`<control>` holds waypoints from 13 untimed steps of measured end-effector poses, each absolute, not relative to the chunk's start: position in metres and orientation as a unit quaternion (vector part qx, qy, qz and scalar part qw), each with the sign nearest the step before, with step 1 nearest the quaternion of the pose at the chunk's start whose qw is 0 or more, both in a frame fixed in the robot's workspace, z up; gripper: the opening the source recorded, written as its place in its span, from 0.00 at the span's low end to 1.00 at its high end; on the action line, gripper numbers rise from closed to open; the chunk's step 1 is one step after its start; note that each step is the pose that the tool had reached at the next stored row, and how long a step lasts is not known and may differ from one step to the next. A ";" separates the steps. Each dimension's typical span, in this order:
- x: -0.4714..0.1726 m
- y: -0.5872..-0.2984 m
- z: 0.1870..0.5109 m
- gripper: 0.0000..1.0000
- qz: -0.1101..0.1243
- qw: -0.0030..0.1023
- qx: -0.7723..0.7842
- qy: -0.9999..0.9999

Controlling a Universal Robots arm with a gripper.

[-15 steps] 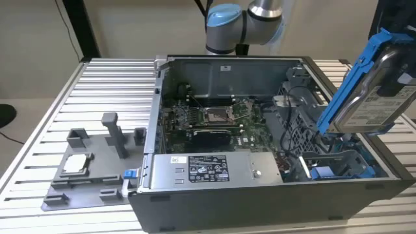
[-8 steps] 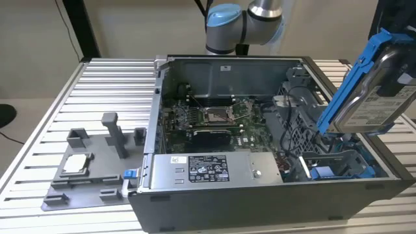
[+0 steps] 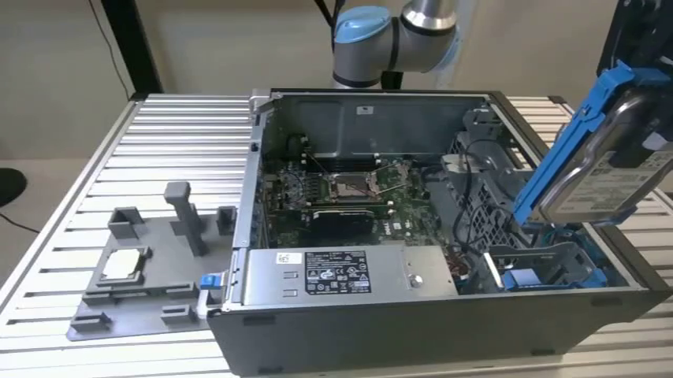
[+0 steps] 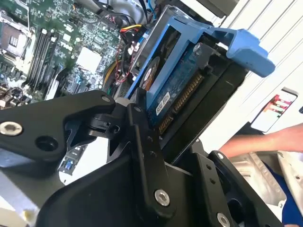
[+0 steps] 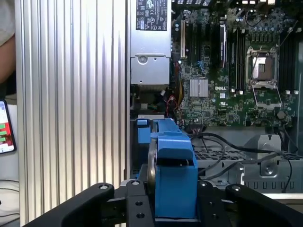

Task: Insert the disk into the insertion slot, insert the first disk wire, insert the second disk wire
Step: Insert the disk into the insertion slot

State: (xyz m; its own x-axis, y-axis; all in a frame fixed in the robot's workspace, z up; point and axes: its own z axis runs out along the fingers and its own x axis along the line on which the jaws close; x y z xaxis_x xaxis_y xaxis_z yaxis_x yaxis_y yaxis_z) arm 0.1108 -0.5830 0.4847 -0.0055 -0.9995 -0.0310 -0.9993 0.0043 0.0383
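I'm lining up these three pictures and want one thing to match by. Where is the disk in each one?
Exterior view: the disk hangs tilted above the open computer case, at the exterior view's right.
Second wrist view: the disk shows its underside, clamped between the black jaws.
First wrist view: the disk is seen edge-on between the jaws.
Shared landmark: the green circuit board inside the case.

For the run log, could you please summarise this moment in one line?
tool: shut on disk | disk: tilted above open computer case, exterior view's right | insertion: not yet done
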 end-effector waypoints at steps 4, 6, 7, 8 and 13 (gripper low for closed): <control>0.111 -0.583 0.478 0.00 -0.025 0.001 0.705 -0.708; 0.111 -0.583 0.474 0.00 -0.025 0.001 0.706 -0.708; 0.111 -0.583 0.473 0.00 -0.024 0.000 0.706 -0.708; 0.111 -0.583 0.472 0.00 -0.024 -0.001 0.706 -0.708; 0.112 -0.583 0.466 0.00 -0.027 -0.008 0.706 -0.708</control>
